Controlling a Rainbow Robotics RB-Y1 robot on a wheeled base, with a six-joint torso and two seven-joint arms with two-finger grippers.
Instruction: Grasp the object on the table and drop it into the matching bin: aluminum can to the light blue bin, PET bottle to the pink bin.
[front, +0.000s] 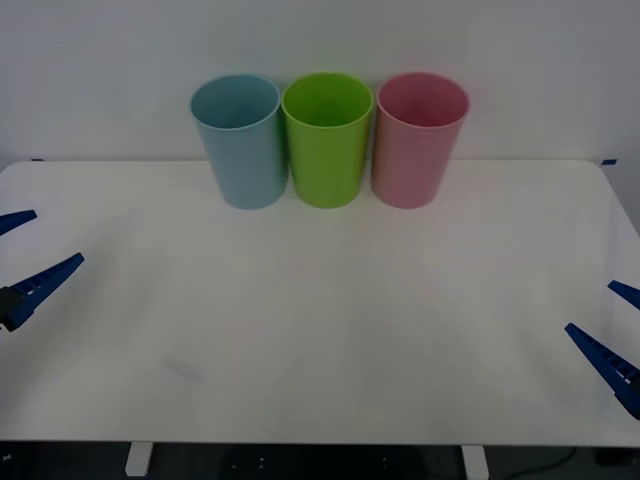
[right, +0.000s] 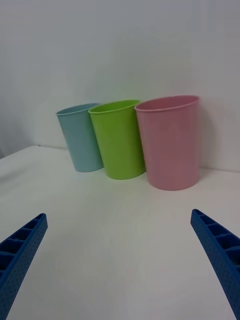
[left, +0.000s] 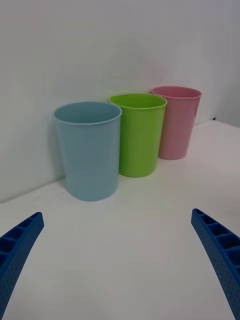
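Both of our grippers sit nearest the camera, raised well above the counter at its side edges: the left gripper (front: 22, 262) at the left edge and the right gripper (front: 618, 335) at the right edge, each with its blue ribbed fingers spread wide and holding nothing. From the front we look down into three bins standing in a row at the back of the white counter (front: 320, 340): the light blue bin (front: 240, 142) on the left, a lime green bin (front: 326, 140) in the middle, the pink bin (front: 418, 140) on the right, all upright and touching or nearly so. Our wrist views show their sides instead, the left wrist closest to the light blue bin, the right wrist closest to the pink one. We cannot see into the bins well enough to place the can. A plain pale wall (front: 320, 40) stands right behind.
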